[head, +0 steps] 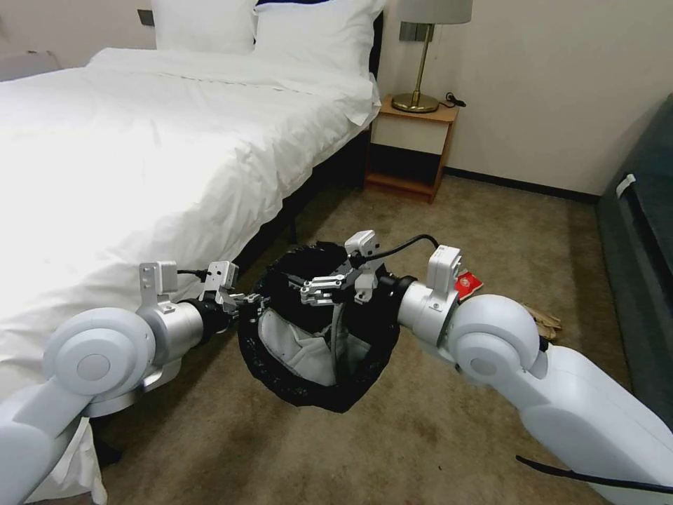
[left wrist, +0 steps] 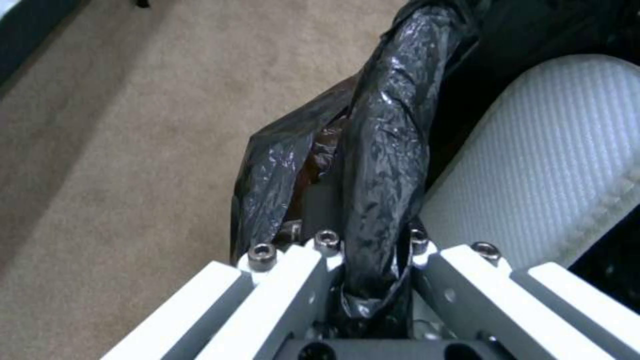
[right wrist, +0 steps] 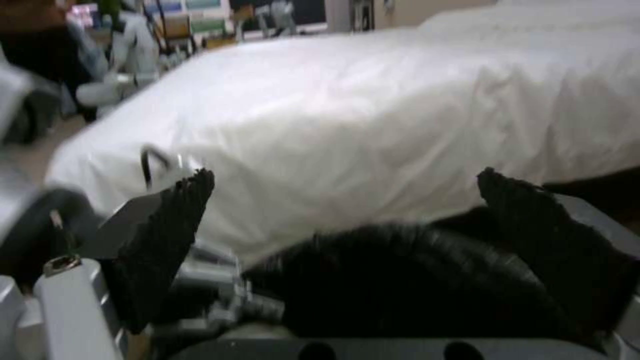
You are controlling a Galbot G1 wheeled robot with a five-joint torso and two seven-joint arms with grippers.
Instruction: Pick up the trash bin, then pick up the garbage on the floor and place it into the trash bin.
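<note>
Head view: trash bin (head: 315,351) is off the floor (head: 434,435), held in the air between both arms, tilted with its mouth facing the camera. Black bag liner is folded over the rim; something white sits inside the bin, can't tell what.

Left claw (head: 254,303) is at the bin's left rim. Left wrist view: fingers (left wrist: 293,270) are clamped on the bag-covered rim (left wrist: 380,165), with black plastic bunched between them. White textured item inside the bin sits just beside the pinch point, carpet below.

Right claw (head: 324,289) is over the bin mouth, reaching in from the right across the upper rim. Right wrist view: its two black pads (right wrist: 167,240) stand well apart with the dark bag-covered rim (right wrist: 413,280) between them. So spread open, not gripping anything I can see. View is blurred, contact with the rim is unclear.

Garbage on the floor: a red packet (head: 468,285) just behind the right forearm, and a brown paper item (head: 543,321) to the right of the right elbow, partly hidden by the arm.

Surroundings: bed (head: 140,154) with white sheets on the left, bin close to its edge. Nightstand (head: 413,147) with a brass lamp (head: 420,63) against the back wall. Dark sofa (head: 641,231) at the right edge.
</note>
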